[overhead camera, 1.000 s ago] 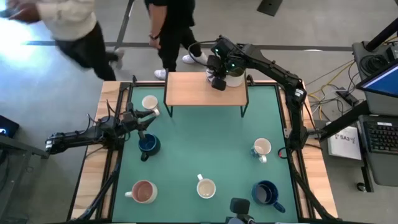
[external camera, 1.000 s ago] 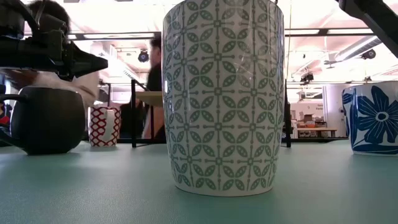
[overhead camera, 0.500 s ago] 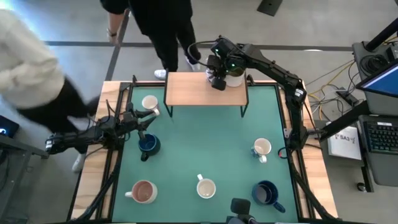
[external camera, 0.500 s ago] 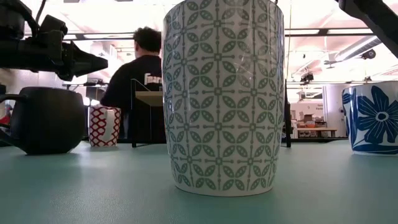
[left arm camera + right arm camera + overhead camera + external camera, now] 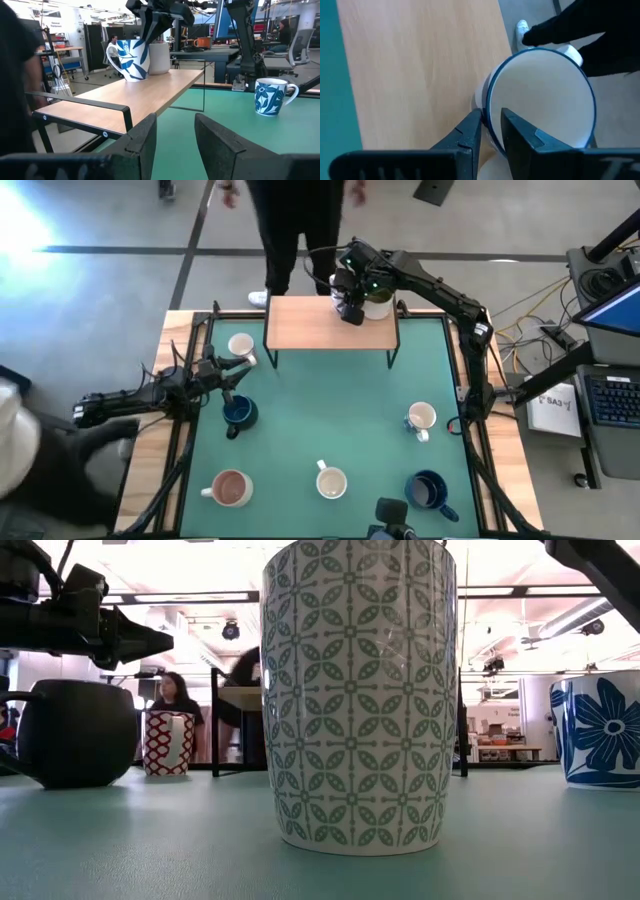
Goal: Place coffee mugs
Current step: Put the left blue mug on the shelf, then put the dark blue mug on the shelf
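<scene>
My right jaws [image 5: 349, 307] are up on the wooden shelf [image 5: 320, 330] at the far edge of the counter [image 5: 330, 415], slightly open around the rim of a blue-leaf mug [image 5: 131, 60]: one finger [image 5: 467, 137] outside the wall, the other inside. That mug stands on the shelf, close beside a plain white mug [image 5: 160, 57].

My left jaws [image 5: 238, 370] hang apart above the counter on the left side, between a cream mug [image 5: 241, 346] and a dark blue mug [image 5: 238, 413], holding nothing.

Four more mugs stand on the counter: a pink-inside one [image 5: 230, 488] near left, a patterned one [image 5: 358, 690] at the near middle, a second dark blue one [image 5: 428, 492] near right, and a blue-flowered one [image 5: 421, 418] on the right. A person [image 5: 290, 225] stands behind the shelf.
</scene>
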Robot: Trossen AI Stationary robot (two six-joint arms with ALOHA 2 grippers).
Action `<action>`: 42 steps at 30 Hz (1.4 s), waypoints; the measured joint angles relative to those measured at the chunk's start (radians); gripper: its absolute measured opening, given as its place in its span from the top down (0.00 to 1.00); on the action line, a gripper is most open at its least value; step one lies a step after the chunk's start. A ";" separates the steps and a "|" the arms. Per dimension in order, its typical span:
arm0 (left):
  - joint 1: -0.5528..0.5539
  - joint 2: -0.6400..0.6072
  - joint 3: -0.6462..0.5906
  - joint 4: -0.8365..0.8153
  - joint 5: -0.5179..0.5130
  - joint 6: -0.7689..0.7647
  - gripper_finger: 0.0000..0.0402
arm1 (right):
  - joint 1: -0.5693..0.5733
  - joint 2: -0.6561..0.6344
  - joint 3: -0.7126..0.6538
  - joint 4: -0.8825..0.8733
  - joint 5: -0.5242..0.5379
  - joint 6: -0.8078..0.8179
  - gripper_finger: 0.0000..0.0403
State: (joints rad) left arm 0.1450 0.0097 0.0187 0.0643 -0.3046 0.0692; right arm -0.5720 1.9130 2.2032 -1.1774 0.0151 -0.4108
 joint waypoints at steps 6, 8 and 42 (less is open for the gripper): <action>0.000 0.000 0.000 0.000 0.000 0.000 0.71 | 0.000 -0.009 0.000 -0.028 0.011 0.010 0.84; 0.000 0.000 0.000 0.000 0.000 0.000 0.71 | 0.000 -0.011 0.000 -0.037 0.011 0.019 0.84; 0.000 0.000 0.000 0.000 0.000 0.000 0.71 | 0.058 -0.039 0.152 -0.299 -0.011 0.245 0.84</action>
State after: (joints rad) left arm 0.1452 0.0097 0.0185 0.0643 -0.3049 0.0692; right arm -0.5138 1.8742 2.3550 -1.4762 0.0038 -0.1661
